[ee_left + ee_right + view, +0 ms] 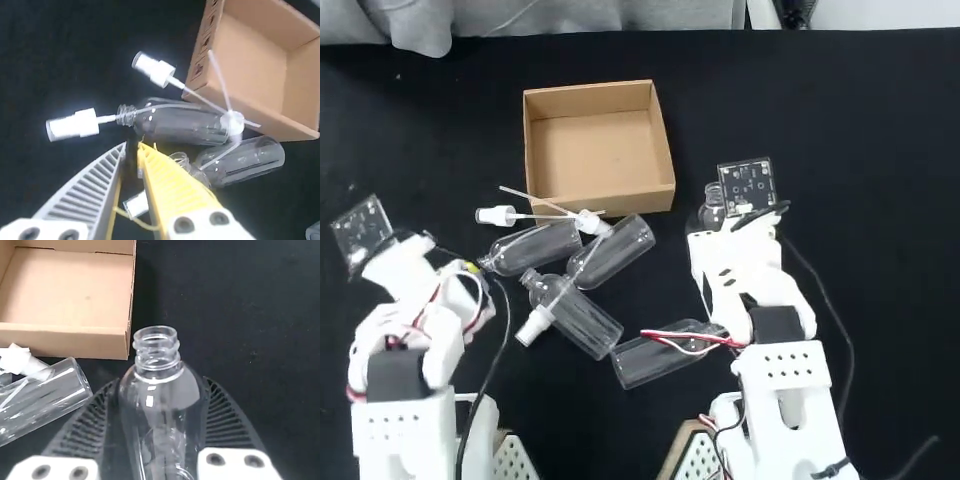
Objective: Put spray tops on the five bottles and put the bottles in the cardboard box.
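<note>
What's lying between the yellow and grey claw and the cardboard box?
In the left wrist view, a clear bottle lies on its side between the left gripper and the cardboard box, with a white spray top near the box.

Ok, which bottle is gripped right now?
The open-necked bottle between the right gripper's jaws; the other four lie loose on the table.

You have the cardboard box (600,192) open-topped, beyond the heap. Four clear bottles lie on their sides before it: left bottle (532,246), middle bottle (615,250), near bottle (578,316) and right bottle (645,365). White spray tops lie loose. The first spray top (497,214) is beside the box, the second spray top (588,222) on the bottles, and the third spray top (533,327) by the near bottle. The fifth bottle (152,360) — neck bare — sits clamped in the right gripper (159,384).
</note>
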Controlling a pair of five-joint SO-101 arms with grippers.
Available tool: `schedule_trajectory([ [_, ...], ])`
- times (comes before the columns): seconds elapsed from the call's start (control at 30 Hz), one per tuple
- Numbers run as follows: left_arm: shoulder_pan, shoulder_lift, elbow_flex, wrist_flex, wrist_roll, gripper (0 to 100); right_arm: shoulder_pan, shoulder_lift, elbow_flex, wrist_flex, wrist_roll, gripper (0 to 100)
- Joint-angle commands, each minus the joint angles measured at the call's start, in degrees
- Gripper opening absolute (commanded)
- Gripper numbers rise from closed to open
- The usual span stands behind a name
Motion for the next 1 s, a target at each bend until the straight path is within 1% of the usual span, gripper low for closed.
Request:
schedule_trajectory([
  [0.0,0.5,5.4,-4.4,-1.6,4.3,3,1.5,-1.5,-0.4,-1.9,0.1,12.4],
  [0.2,0.5,9.1,-4.4,-4.8,7.9,3,1.3,-1.5,-0.4,-1.9,0.1,12.4],
  [0.57,0.5,18.7,-5.0,-9.5,10.2,3,1.3,-1.5,-0.3,-1.9,0.1,12.4],
  [0.63,0.5,20.9,-6.3,-9.1,10.5,7,1.3,-1.5,-0.3,-1.9,0.1,12.4],
  [0.73,0.5,24.5,-8.0,-9.1,12.3,18,1.3,-1.5,-0.3,-1.9,0.1,12.4],
  [0.8,0.5,27.0,-8.9,-9.1,12.8,21,1.3,-1.5,-0.3,-1.9,0.1,12.4],
  [0.97,0.1,32.6,-11.6,-9.5,13.8,15,1.3,-1.5,-0.3,-1.9,0.1,12.4],
])
